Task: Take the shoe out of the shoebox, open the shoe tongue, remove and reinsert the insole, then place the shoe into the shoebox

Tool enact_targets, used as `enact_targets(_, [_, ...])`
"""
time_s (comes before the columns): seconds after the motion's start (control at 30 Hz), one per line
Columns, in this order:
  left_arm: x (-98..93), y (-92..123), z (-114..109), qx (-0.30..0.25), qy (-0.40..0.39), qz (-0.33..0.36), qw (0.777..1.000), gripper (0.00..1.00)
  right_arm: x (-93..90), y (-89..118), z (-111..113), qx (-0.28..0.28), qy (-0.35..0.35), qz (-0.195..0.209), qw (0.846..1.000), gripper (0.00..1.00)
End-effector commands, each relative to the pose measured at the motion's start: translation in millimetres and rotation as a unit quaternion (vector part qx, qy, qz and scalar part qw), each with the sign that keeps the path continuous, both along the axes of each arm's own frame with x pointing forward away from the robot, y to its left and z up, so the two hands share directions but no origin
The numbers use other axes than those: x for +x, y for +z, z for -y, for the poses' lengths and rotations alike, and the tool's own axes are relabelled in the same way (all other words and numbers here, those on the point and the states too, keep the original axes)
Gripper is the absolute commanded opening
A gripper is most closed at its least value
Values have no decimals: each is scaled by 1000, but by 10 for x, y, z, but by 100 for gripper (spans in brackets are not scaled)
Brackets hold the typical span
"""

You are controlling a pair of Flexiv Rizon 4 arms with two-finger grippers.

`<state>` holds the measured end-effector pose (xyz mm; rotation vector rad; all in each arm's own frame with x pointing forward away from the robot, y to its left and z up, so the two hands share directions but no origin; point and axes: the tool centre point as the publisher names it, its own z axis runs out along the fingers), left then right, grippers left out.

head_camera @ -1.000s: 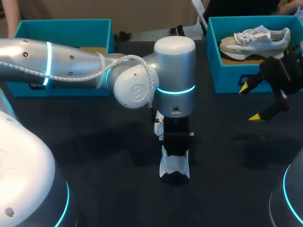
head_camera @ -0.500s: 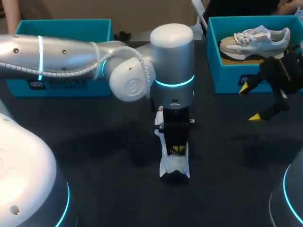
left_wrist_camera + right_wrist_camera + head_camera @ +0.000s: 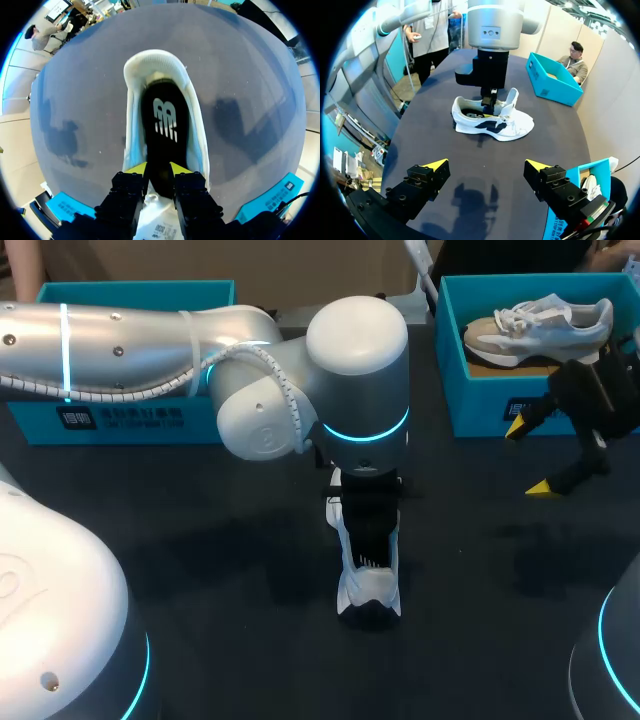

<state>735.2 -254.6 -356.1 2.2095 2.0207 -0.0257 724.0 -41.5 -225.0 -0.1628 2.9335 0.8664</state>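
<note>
Fingertips (image 3: 136,168) of left gripper (image 3: 159,170) clenched on black insole (image 3: 165,125): pull upward slowly, without dragging white sneaker (image 3: 131,115) across table (image 3: 240,75), right gripper (image 3: 485,164) spread wide.

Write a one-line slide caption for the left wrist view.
Left gripper grips the black insole inside a white sneaker on the dark table.

Soft overhead light is falling on the dark table (image 3: 200,540), leaving it dim in the head view. There the silver shell of the left arm (image 3: 355,350) is catching broad pale highlights, and its cyan rings are glowing. In the left wrist view the table is looking paler, with soft-edged shadows lying on either side of the white shoe (image 3: 152,60). In the right wrist view a mottled shadow is sitting on the table short of the shoe.
</note>
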Motion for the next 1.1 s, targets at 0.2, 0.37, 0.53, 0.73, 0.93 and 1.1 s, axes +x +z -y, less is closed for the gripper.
enact_targets(0.2, [17,49,-38,7,4,9,1000,100,3,-3,-7,-1,-1,0,1000,100])
enact_targets(0.37, [2,97,-67,14,-1,2,1000,100,3,-3,-7,-1,-1,0,1000,100])
enact_targets(0.53, [0,118,-119,38,-24,-11,999,100,3,-3,-7,-1,-1,0,1000,100])
enact_targets(0.73, [41,60,-141,49,-22,-18,998,100,3,-3,-7,-1,-1,0,1000,100])
enact_targets(0.93, [130,81,-106,42,-9,-22,999,100,3,-3,-7,-1,-1,0,1000,100])
enact_targets(1.1, [251,182,-115,34,1,-28,999,100,3,-3,-7,-1,-1,0,1000,100])
